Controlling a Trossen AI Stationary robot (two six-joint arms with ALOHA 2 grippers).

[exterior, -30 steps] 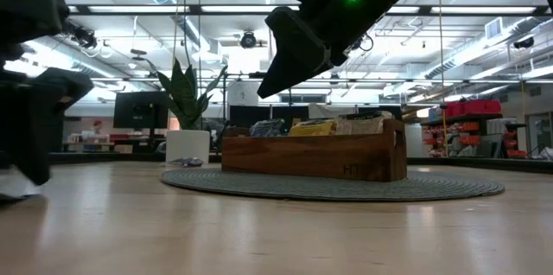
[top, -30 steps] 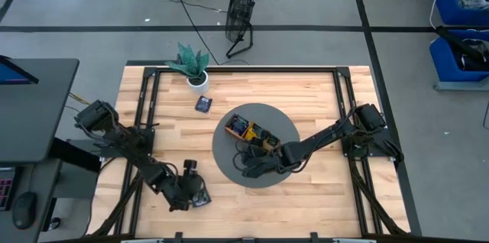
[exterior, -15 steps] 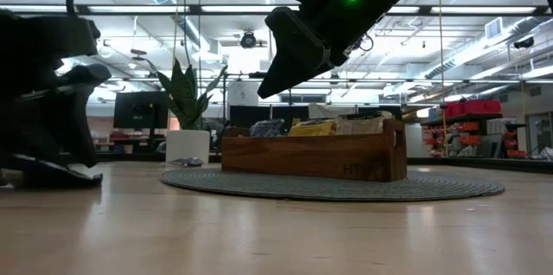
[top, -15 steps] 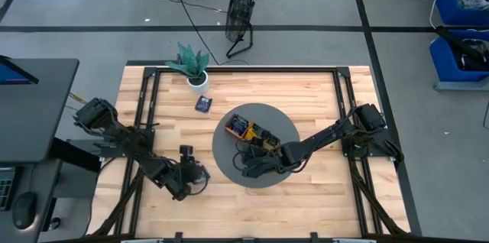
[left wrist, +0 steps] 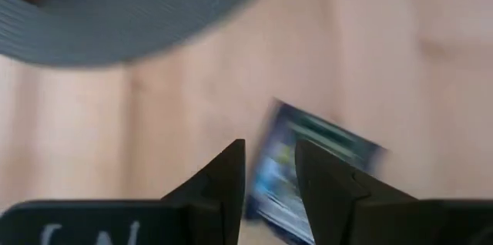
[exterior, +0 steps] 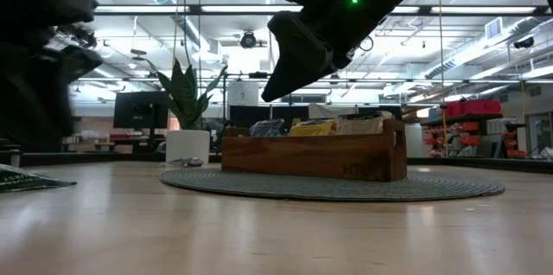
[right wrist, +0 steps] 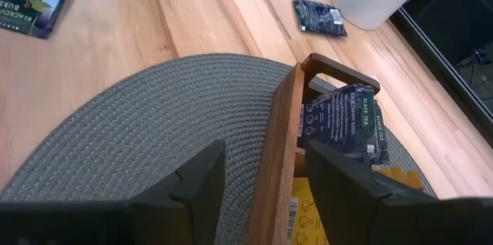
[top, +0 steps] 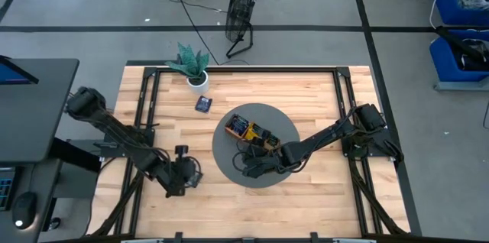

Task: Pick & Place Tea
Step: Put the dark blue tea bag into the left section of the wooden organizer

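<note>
High view: over the last second the left gripper [top: 186, 176] shifted a little away from the table's near edge, staying just short of the grey mat's rim. A sachet partly showed under it from above. The right gripper [top: 248, 165] had not moved, parked over the mat beside the wooden tray [top: 254, 134]. A dark sachet [top: 203, 104] lay by the plant pot [top: 198, 82].

Low view: the left arm was a dark blur at the edge, with a sachet [exterior: 26, 180] flat on the table below it. The right gripper hung above the tray [exterior: 315, 156].

Left wrist view: the jaws had narrowed but a gap remained; a blue sachet [left wrist: 323, 152] lay on the wood just beyond and between the fingertips [left wrist: 231, 169], not clamped. Judged: pick still pending.

Right wrist view: the jaws stood wide, empty, straddling the tray's long side wall; a dark sachet [right wrist: 343, 118] stood in the tray just ahead.
</note>
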